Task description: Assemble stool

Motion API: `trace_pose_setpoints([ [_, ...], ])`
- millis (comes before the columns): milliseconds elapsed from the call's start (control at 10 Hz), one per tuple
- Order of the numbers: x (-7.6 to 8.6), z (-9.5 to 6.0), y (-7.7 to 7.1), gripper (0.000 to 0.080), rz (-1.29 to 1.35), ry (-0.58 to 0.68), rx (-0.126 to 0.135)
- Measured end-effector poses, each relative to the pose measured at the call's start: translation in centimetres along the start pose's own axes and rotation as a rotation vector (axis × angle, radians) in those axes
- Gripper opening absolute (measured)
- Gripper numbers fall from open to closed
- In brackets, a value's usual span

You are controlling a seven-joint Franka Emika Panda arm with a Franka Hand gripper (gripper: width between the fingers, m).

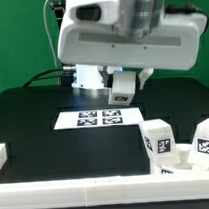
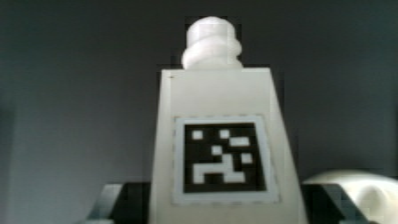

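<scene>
Your gripper [image 1: 120, 90] is hovering over the black table [image 1: 33, 112], just behind the marker board [image 1: 98, 118] as the exterior view shows it, and it is grasping a white stool leg [image 2: 217, 140]. In the wrist view that leg is filling the frame, its square tag facing the camera and its threaded peg pointing away. Two more legs, one [image 1: 157, 141] and another [image 1: 203, 145], are standing to the exterior view's right of the marker board, near the white front rail [image 1: 68, 191], each showing a tag.
</scene>
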State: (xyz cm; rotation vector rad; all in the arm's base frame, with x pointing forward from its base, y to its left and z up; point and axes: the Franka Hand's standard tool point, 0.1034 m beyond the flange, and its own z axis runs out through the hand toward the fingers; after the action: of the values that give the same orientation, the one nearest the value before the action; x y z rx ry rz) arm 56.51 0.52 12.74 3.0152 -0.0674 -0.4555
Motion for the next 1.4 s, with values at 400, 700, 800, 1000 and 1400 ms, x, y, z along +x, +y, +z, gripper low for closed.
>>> trace_pose_setpoints([
  [400,1.4,-0.2,-0.4,0.0337,0.002,0.283,0.026],
  [700,1.4,-1.1,-2.3,0.0337,0.063,0.505,0.106],
  [800,2.0,-1.5,-3.2,0.0337,0.053,0.583,0.103],
  [1000,2.7,-1.5,-3.8,0.0337,0.032,0.687,0.088],
  [1400,2.2,-1.5,-6.3,0.0338,0.005,0.801,0.098],
])
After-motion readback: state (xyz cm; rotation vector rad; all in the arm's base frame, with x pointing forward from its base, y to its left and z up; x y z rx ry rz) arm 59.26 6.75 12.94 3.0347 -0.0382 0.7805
